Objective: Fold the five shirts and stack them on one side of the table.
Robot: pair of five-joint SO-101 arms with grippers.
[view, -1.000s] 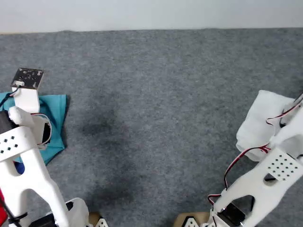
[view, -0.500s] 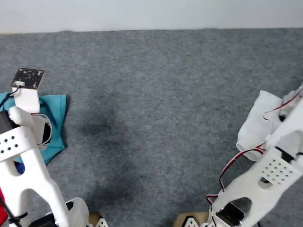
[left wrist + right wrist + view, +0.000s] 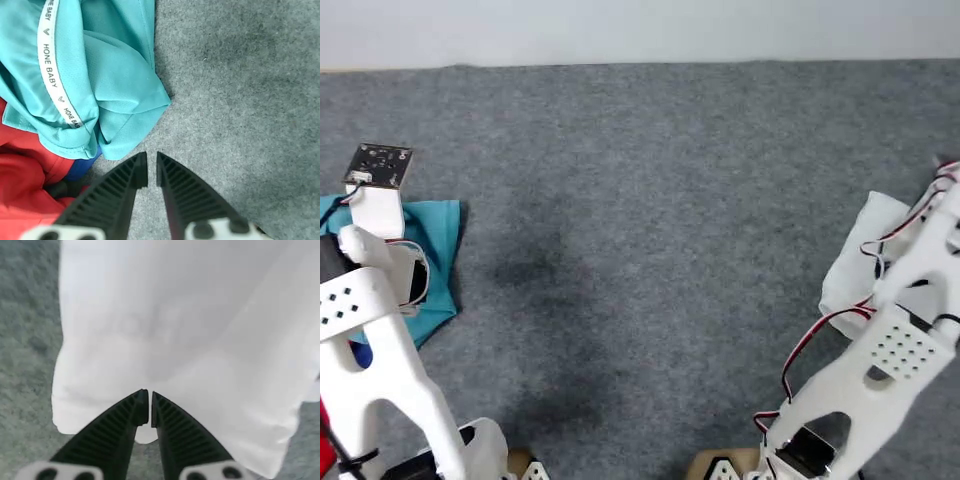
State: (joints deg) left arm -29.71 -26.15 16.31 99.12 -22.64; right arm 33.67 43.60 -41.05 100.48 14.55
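Firstly, at the left edge of the grey table (image 3: pixel 650 200) a teal shirt (image 3: pixel 100 75) lay crumpled, not folded flat. It lay partly upon a red shirt (image 3: pixel 20 175), and a bit of a blue shirt (image 3: pixel 82 167) showed under its hem. The left gripper (image 3: pixel 148 170) hung over bare table just beside the teal hem. Its claw was very narrow, the two jaws almost meeting, with nothing between them. Far to the right, well apart from this pile, a white shirt (image 3: pixel 175 315) lay near the table's right edge. The right gripper (image 3: pixel 149 407) stood over the near border of the white shirt with a narrow claw. Whether it pinched any cloth, I could not tell.
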